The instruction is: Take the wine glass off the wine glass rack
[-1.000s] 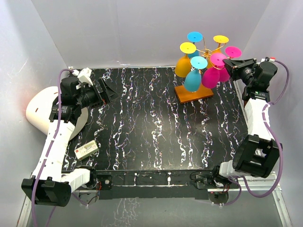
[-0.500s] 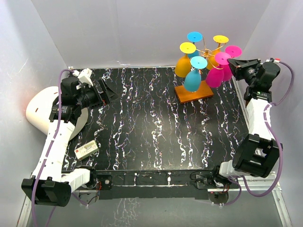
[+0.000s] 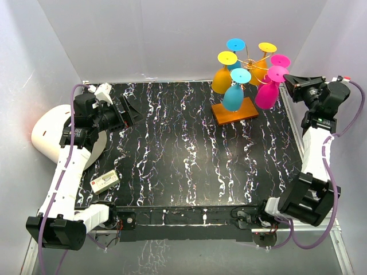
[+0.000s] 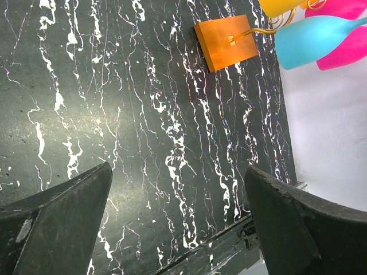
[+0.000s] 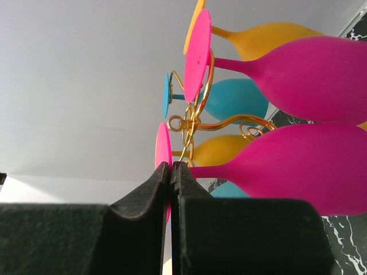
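The wine glass rack (image 3: 235, 112) stands at the far right of the marbled black table (image 3: 183, 154), on its orange base. Yellow glasses (image 3: 221, 80), two blue glasses (image 3: 233, 97) and a second pink glass (image 5: 309, 80) crowd its gold wire arms, bowls down. They hang just left of where I work. The side wall is close on my right. A small white box (image 3: 105, 181) lies well away at the near left.

My right arm reaches up along the table's right edge, wrist turned left. My right gripper (image 3: 286, 78) is pressed together on the thin foot of the pink wine glass (image 3: 266, 95), which hangs just right of the base. Gold wire curls near my fingertips, so I cannot tell whether the stem is free.

My left gripper (image 4: 178, 217) hovers spread wide over the far left of the table, holding nothing.
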You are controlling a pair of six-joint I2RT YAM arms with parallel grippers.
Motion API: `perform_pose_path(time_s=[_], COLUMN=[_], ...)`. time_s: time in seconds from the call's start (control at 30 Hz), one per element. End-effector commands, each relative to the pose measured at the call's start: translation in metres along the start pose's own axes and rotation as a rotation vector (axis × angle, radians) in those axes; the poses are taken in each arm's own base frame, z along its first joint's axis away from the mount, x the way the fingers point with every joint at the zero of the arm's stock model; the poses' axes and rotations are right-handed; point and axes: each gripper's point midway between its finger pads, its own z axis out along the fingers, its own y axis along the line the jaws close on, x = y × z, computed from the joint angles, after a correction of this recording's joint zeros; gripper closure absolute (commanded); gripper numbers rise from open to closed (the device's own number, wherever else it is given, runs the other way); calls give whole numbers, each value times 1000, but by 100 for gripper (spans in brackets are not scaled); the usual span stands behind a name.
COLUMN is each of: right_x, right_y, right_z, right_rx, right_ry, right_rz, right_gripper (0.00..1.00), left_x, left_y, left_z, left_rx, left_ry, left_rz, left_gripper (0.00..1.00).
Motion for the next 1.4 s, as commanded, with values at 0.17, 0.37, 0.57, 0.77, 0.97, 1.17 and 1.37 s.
perform_pose_path(time_s=[0.17,0.37,0.57,0.77,0.97,1.17,1.37], right_x=[-7,-17,-29,-15,44,131,235], right_y=[-10,-33,-66,-73,-88,-83,-80], right_z=[-26,-40,-66,-67,-54,-55,-91], right_rx=[82,276,516,532,536,419,137], right_ry=[-30,-90,-212,-200,-32,216,544], right_rz=[-28,-97,-138,-167,-339,-641,-827], right_gripper=[99,100,100,100,100,100,100], left_x=[-3,0,2,3,7,9,12], left_y=[-9,-9,-12,-15,-9,-7,-3], left_z=[-10,-12,-15,-20,-25,-22,-19], left_rx=[32,32,45,48,14,17,10], left_ry=[-16,-11,-16,-18,-22,-18,-13], left_rz=[15,20,15,21,34,22,10], left_gripper=[1,1,1,1,1,1,1])
